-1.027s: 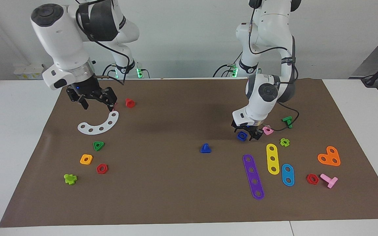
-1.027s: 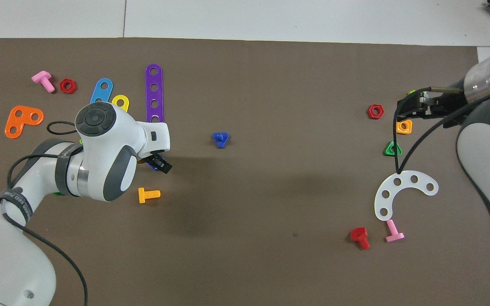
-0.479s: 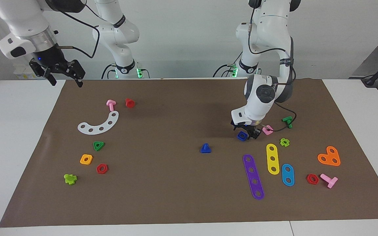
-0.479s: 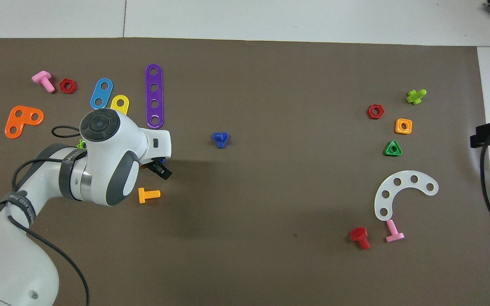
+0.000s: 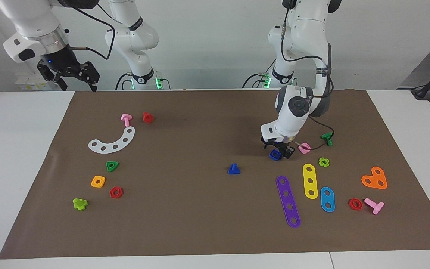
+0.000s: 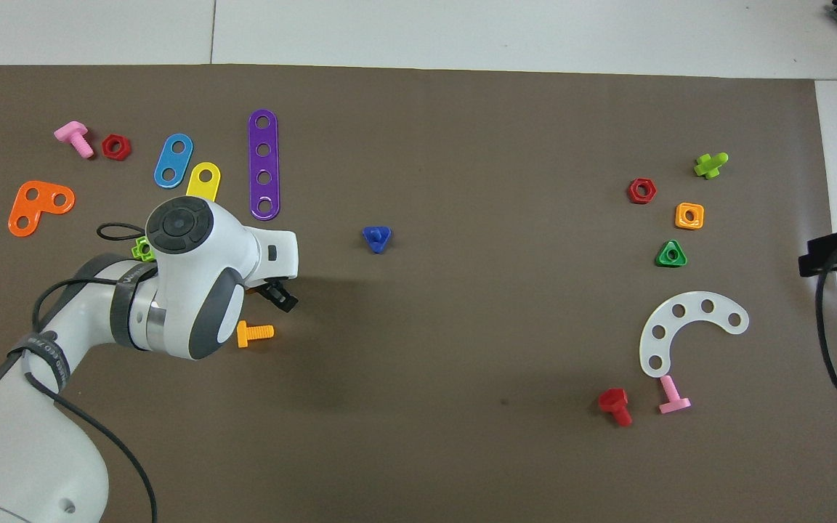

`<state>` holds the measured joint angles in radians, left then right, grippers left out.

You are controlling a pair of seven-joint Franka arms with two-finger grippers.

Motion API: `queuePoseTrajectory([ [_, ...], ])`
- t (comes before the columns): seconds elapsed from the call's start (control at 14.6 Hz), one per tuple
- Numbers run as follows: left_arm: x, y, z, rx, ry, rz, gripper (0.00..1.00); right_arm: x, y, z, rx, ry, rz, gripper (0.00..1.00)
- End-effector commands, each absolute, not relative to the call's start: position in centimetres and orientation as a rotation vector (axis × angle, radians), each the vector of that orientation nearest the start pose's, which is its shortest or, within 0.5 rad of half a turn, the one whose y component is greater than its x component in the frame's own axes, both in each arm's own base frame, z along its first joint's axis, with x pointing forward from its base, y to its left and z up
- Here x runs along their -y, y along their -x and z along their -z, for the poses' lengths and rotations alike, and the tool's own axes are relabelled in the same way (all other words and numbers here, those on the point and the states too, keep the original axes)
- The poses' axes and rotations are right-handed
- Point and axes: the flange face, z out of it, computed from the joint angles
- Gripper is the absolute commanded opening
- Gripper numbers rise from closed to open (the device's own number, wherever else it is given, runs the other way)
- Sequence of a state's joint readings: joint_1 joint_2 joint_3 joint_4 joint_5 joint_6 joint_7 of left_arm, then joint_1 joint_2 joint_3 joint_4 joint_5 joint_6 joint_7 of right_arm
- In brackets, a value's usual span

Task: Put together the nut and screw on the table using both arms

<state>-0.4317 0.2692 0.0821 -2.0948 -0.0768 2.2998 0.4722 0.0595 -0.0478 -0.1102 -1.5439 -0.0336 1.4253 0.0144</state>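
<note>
The blue square nut [image 5: 275, 154] lies on the brown sheet [image 5: 185, 216] toward the left arm's end. My left gripper [image 5: 277, 150] is low over it, open, with a finger on each side; in the overhead view the left arm [image 6: 193, 283] hides the nut. The blue screw [image 5: 233, 169] with the triangular head lies alone near the sheet's middle, head down and shaft up; it also shows in the overhead view [image 6: 376, 237]. My right gripper [image 5: 77, 86] is open, empty and raised over the white table [image 5: 21, 149] at the right arm's end.
Beside the left gripper lie a pink square nut [image 5: 304, 148], an orange bolt [image 6: 253, 333], a green bolt [image 5: 327, 138] and purple [image 5: 288, 201], yellow [image 5: 310, 181] and blue [image 5: 327, 199] strips. A white curved plate [image 5: 112, 141], green triangular nut [image 5: 112, 166] and orange-yellow nut [image 5: 98, 181] lie toward the right arm's end.
My right gripper has risen from over the orange-yellow nut and swung out past the sheet's edge. My left gripper has shifted slightly over the blue nut, which has not moved.
</note>
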Motion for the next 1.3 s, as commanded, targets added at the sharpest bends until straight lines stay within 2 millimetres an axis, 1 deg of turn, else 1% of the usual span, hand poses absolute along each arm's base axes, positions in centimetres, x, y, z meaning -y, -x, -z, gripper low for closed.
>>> queuePoseTrajectory([
  [0.0,19.9,-52.7,-29.1,-1.221,2.941,-0.061,0.8,3.5,-52.2,-65.3,-0.075,3.177,-0.142,1.0],
  [0.07,19.9,-52.7,-29.1,-1.224,2.938,-0.061,0.76,3.5,-52.1,-65.2,-0.077,3.176,-0.139,1.0],
  [0.21,19.9,-52.6,-29.1,-1.224,2.936,-0.064,0.71,3.3,-52.0,-65.1,-0.075,3.171,-0.138,1.0],
  [0.34,19.8,-52.5,-29.0,-1.226,2.935,-0.068,0.62,3.0,-52.1,-65.2,-0.07,3.169,-0.124,1.0],
  [0.41,19.7,-52.5,-29.0,-1.224,2.936,-0.071,0.59,2.9,-52.3,-65.2,-0.063,3.175,-0.097,1.0],
  [0.75,19.6,-52.3,-28.7,-1.215,2.939,-0.088,0.4,2.8,-52.3,-65.0,-0.07,3.175,-0.097,1.0],
  [0.89,19.5,-52.5,-28.9,-1.206,2.943,-0.086,0.35,2.9,-52.3,-65.0,-0.076,3.172,-0.097,1.0],
  [0.96,19.0,-52.9,-29.1,-1.161,2.96,-0.069,0.32,2.9,-52.3,-65.0,-0.077,3.164,-0.096,1.0],
  [1.03,18.9,-53.2,-29.3,-1.091,2.986,-0.063,0.28,2.8,-52.3,-65.2,-0.07,3.163,-0.089,1.0],
  [1.1,19.0,-54.0,-30.0,-0.998,3.02,-0.047,0.26,2.5,-52.1,-65.3,-0.051,3.163,-0.096,1.0],
  [1.16,19.3,-54.9,-31.0,-0.884,3.056,-0.047,0.25,2.3,-52.0,-65.4,-0.046,3.163,-0.093,1.0],
  [1.23,19.9,-55.7,-32.5,-0.742,3.099,-0.068,0.25,2.3,-52.0,-65.4,-0.046,3.163,-0.093,1.0],
])
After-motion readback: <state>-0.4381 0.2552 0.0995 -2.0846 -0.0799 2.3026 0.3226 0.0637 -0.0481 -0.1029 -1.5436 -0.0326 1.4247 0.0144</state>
